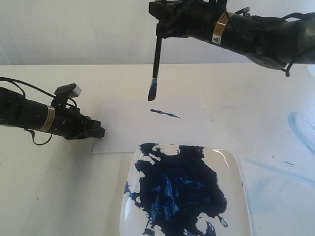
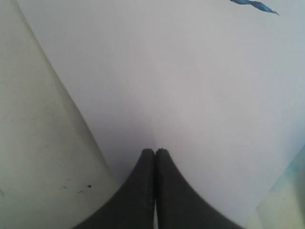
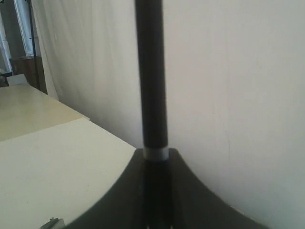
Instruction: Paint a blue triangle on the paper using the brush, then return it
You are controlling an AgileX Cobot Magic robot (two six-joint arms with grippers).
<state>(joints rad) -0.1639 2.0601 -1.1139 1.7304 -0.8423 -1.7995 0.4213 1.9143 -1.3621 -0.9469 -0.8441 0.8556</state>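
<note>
My right gripper point(image 1: 159, 30) hangs high over the table, shut on the brush point(image 1: 156, 64). The black handle points down and the blue-stained bristles point(image 1: 152, 91) hover clear above the paper point(image 1: 125, 123). In the right wrist view the handle point(image 3: 151, 71) rises from between the closed fingers of that gripper point(image 3: 156, 155). One short dark-blue stroke point(image 1: 166, 113) is the only paint on the sheet; no blue triangle shows. My left gripper point(image 1: 101, 132) is shut and empty, its tips resting at the paper's left edge. The left wrist view shows that gripper point(image 2: 155, 151), the paper point(image 2: 181, 86) and the stroke point(image 2: 252, 4).
A glossy white plate point(image 1: 236, 169) smeared with dark-blue paint point(image 1: 179, 189) sits in front of the paper, overlapping its near edge. Pale blue stains point(image 1: 300, 128) mark the cream table at the right. A white wall stands behind.
</note>
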